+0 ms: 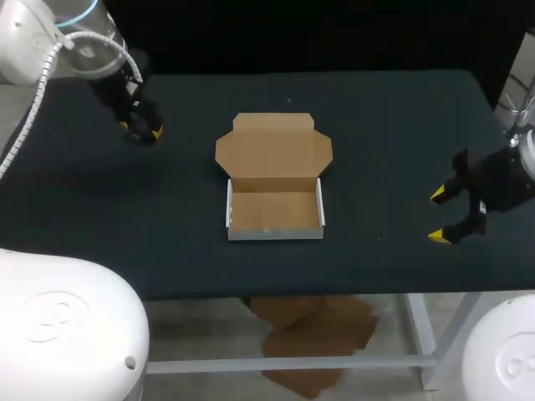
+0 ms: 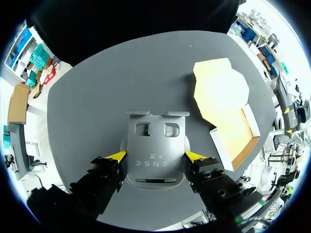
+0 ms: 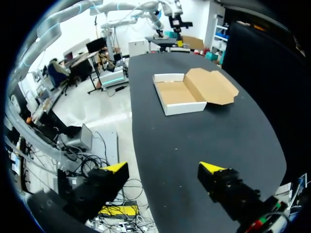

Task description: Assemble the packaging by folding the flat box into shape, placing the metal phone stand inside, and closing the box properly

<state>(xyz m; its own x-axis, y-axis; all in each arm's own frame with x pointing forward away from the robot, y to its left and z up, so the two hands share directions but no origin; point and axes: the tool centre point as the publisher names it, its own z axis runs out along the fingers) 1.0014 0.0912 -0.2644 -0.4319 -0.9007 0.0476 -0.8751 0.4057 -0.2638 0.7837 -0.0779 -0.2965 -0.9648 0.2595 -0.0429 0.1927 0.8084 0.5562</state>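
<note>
Right claw (image 1: 438,215): seen nearest, well to the right of the box (image 1: 276,210), fingers spread wide, nothing held.

Box: set mid-counter (image 1: 401,125), folded up as a shallow open tray. Its lid (image 1: 274,149) is laid back flat from the tray's far wall. The long axis of tray and lid together runs near to far, with the lid pointing at the far edge. No print is made out on the cardboard.

Left claw (image 1: 144,130): far-left of the box, closed on the metal phone stand (image 2: 155,145), a yellow tip pressed to each side. Lettering is stamped across the stand's plate, between the tips. The two cut-outs lie ahead of the fingers, and the long axis runs out along them.
</note>
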